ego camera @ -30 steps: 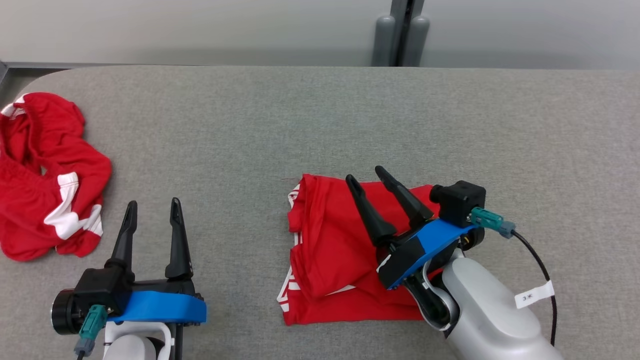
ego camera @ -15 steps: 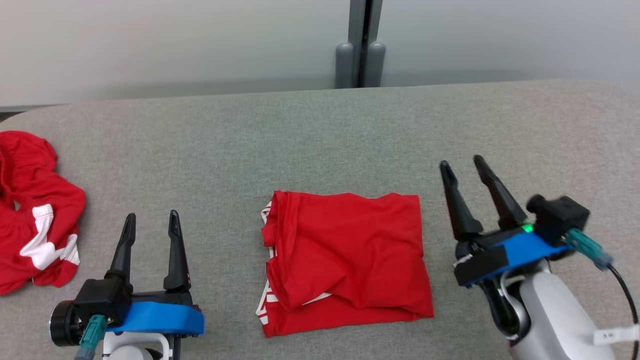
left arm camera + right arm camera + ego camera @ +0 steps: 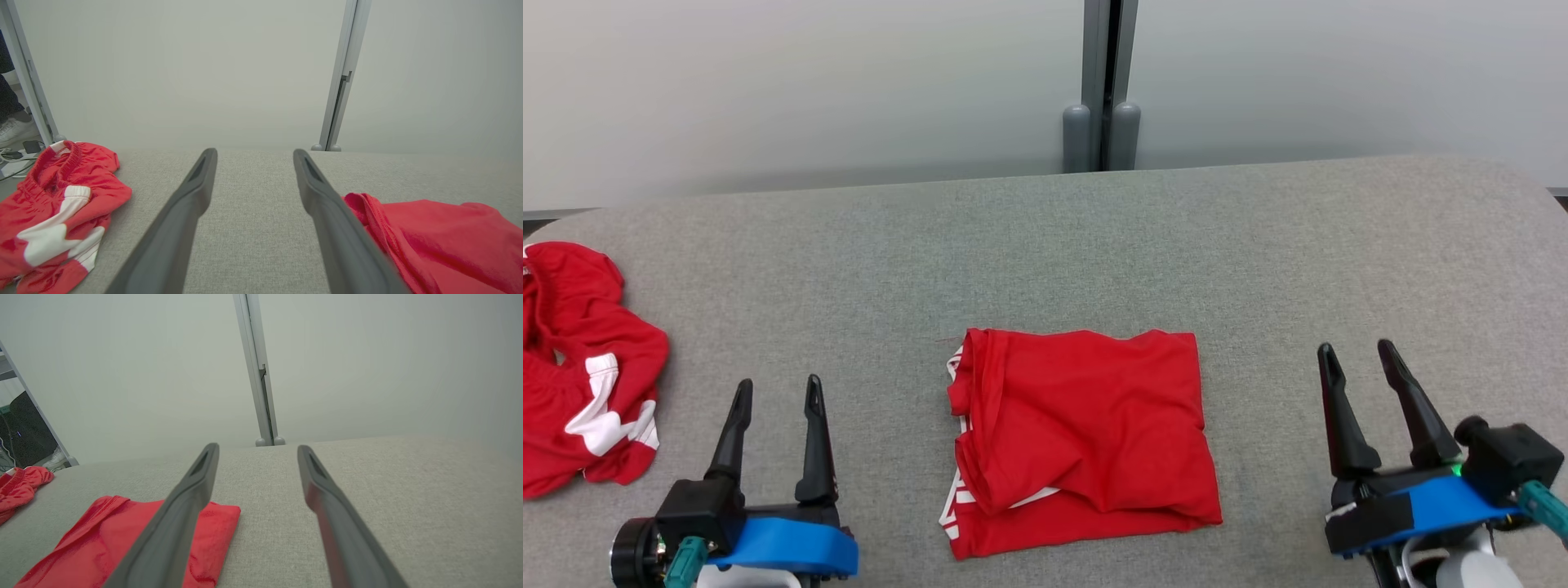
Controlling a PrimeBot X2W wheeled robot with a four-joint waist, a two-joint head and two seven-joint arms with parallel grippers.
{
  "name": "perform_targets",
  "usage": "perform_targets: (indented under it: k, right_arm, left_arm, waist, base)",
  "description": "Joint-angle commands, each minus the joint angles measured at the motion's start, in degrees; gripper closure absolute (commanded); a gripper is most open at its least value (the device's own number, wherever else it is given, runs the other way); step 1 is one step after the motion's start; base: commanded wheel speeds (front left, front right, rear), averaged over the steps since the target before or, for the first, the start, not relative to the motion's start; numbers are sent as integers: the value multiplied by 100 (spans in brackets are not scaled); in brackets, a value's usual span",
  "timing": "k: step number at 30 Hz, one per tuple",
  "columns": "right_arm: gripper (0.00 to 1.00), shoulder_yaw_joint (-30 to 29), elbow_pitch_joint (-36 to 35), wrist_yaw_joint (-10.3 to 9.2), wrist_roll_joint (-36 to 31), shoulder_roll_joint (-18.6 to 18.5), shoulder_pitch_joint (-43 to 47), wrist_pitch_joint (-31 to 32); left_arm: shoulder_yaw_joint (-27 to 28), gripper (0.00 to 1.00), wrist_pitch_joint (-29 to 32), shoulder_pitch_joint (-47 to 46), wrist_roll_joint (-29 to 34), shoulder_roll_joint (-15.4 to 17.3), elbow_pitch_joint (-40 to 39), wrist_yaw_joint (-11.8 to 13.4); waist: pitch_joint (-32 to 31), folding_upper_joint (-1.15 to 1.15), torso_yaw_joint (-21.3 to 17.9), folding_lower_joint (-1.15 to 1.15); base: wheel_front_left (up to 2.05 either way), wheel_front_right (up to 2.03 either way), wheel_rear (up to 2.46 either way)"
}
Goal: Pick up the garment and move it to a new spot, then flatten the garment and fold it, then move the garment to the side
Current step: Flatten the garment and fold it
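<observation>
Head view: a folded red garment [image 3: 1086, 433] lies flat on the grey table [image 3: 1045, 245], in the lower middle of the frame. It forms a rough square, with white trim peeking out along its left edge and a loose fold running across its lower left part. Nothing touches it.

At the lower left of the frame the left hand [image 3: 778, 382] hovers above the table with its two dark fingers apart and nothing between them, well to the left of the garment. At the lower right the right hand [image 3: 1355, 348] is in the same state, fingers spread and empty, set apart from the garment's right edge by a strip of bare table.

A crumpled red-and-white garment [image 3: 580, 367] sits in a heap at the far left edge of the frame, near the table's rounded corner. A grey post [image 3: 1101, 82] rises behind the table at the top centre, against a pale wall [image 3: 768, 82].

Left wrist view: the folded garment shows at the lower right, the heap at the lower left. Right wrist view: the folded garment lies at the lower left, partly behind one finger.
</observation>
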Motion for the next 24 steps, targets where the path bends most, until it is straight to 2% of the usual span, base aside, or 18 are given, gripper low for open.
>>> perform_targets:
  k: [1, 12, 14, 18, 24]
  right_arm:
    - [0, -60, -93, 3, -62, 56, 161, 34]
    - [0, -245, -433, 3, -267, 212, 624, 245]
    - [0, -254, -427, 3, -253, 215, 632, 251]
    - [0, -268, -389, 3, -178, 215, 605, 270]
    - [0, -255, -341, 3, -169, 214, 569, 281]
  left_arm:
    - [-18, 0, -27, 68, 12, -7, 4, -7]
    - [-127, 0, -27, 140, 51, -7, 68, 132]
    - [-213, 0, -27, 129, 48, -8, 102, 69]
    - [-568, 0, -27, 18, -20, -9, 195, -57]
    - [-1457, 0, 194, -69, -121, -6, 423, -191]
  waist:
    - [-15, 0, 1, 1]
    - [-85, 0, 68, 1]
    - [-97, 0, 83, 1]
    - [-107, 0, 124, 1]
    - [-101, 0, 144, 1]
  base:
    - [0, 0, 0]
    - [0, 0, 0]
    - [0, 0, 0]
    - [0, 0, 0]
    - [0, 0, 0]
